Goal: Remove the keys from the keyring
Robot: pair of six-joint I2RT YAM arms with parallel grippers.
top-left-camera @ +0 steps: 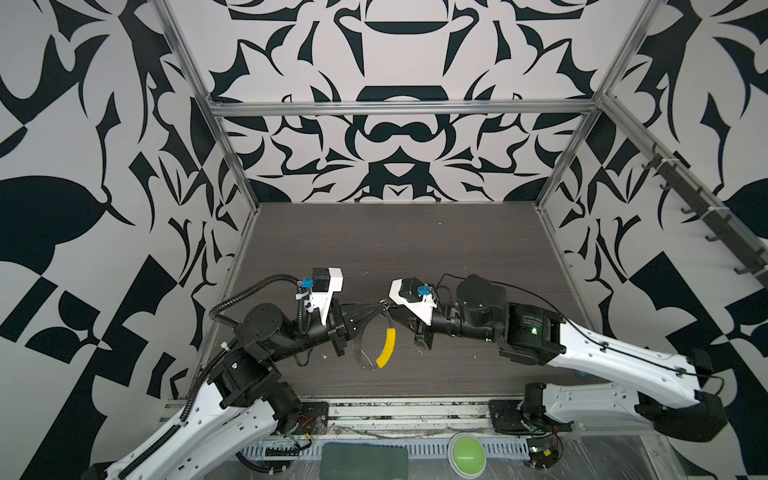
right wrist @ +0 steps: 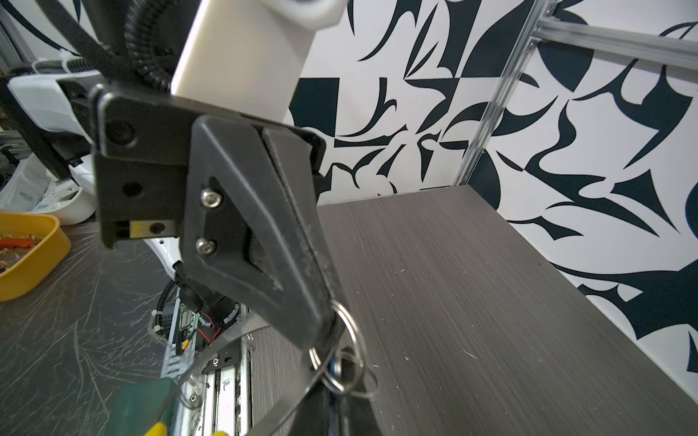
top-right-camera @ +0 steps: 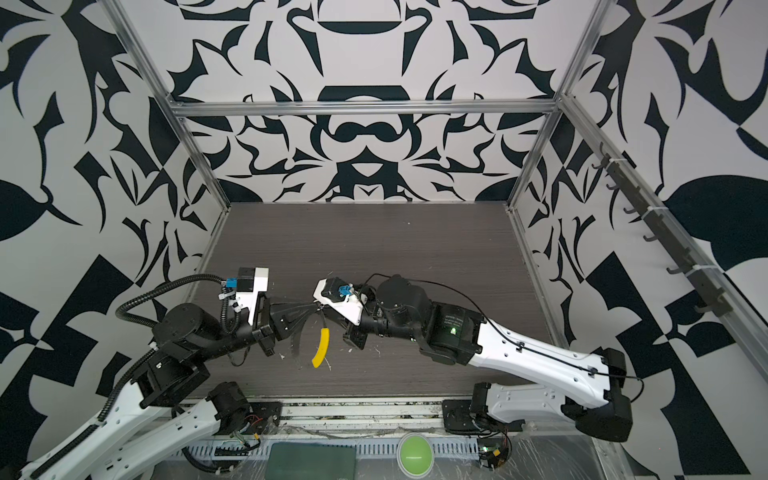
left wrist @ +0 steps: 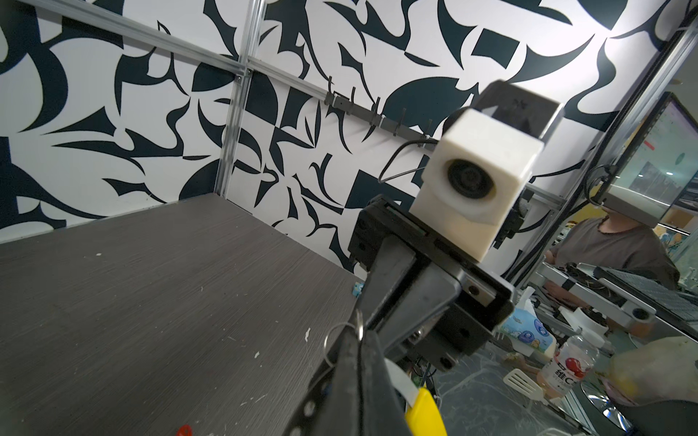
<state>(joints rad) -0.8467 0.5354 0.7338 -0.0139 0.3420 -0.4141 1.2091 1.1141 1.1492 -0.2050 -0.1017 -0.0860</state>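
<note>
Both grippers meet tip to tip above the middle of the dark table (top-left-camera: pixel 415 249). My left gripper (top-left-camera: pixel 379 308) (left wrist: pixel 359 362) is shut on a small steel ring (right wrist: pixel 353 332) of the keyring. Its grey band (right wrist: pixel 260 381) and yellow sleeve (top-left-camera: pixel 386 347) (top-right-camera: pixel 321 348) (left wrist: pixel 425 413) hang below. My right gripper (top-left-camera: pixel 391 308) (right wrist: pixel 340 407) is shut, with a sliver of the blue key (right wrist: pixel 332 377) between its fingers, among linked rings. A small red thing (left wrist: pixel 184 430), apparently the other key, lies on the table at the edge of the left wrist view.
Patterned walls with aluminium posts enclose the table on three sides. A hook rail (top-left-camera: pixel 702 208) runs along the right wall. At the front edge sit a dark green pad (top-left-camera: pixel 365 459) and a round green button (top-left-camera: pixel 466 454). A yellow tub (right wrist: pixel 34 256) stands outside.
</note>
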